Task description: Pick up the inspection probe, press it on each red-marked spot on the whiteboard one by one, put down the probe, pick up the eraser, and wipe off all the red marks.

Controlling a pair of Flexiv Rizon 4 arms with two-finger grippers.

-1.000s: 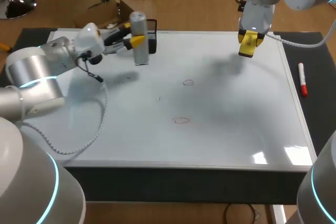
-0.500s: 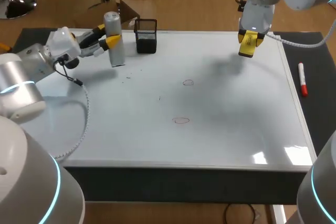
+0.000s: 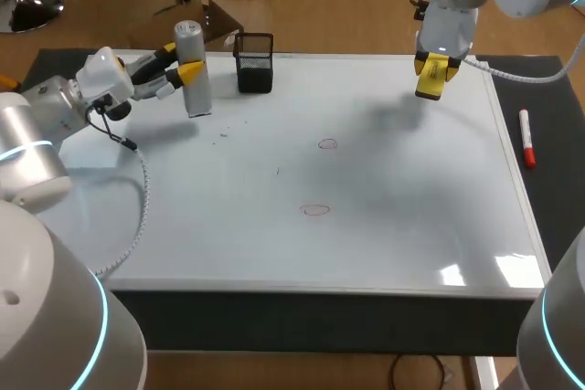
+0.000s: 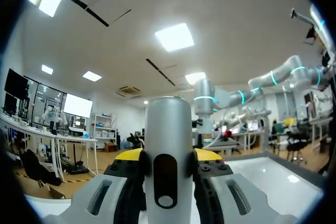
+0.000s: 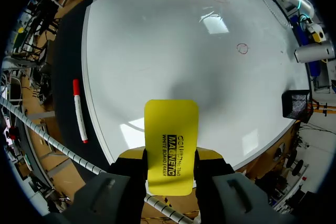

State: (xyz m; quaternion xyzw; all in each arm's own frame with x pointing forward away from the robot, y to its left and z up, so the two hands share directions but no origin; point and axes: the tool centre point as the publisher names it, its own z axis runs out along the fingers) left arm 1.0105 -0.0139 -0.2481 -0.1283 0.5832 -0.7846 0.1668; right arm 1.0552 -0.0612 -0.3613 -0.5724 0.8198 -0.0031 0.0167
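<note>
We are gripping the silver cylindrical inspection probe [image 3: 195, 89] upright in our left hand [image 3: 180, 63], both fingers pressing its sides, at the far left part of the white whiteboard [image 3: 411, 189], near the black mesh holder [image 3: 255, 63]. We cannot tell whether its base is touching the board. Our right hand [image 5: 170, 154] is clamping the flat yellow eraser [image 5: 171, 119] above the board's far right corner. Two small red oval marks are sitting mid-board, one [image 3: 327, 143] farther, one [image 3: 315, 210] nearer. A red-and-white marker pen [image 3: 526, 137] is lying on the dark surface [image 3: 558, 171] right of the board.
</note>
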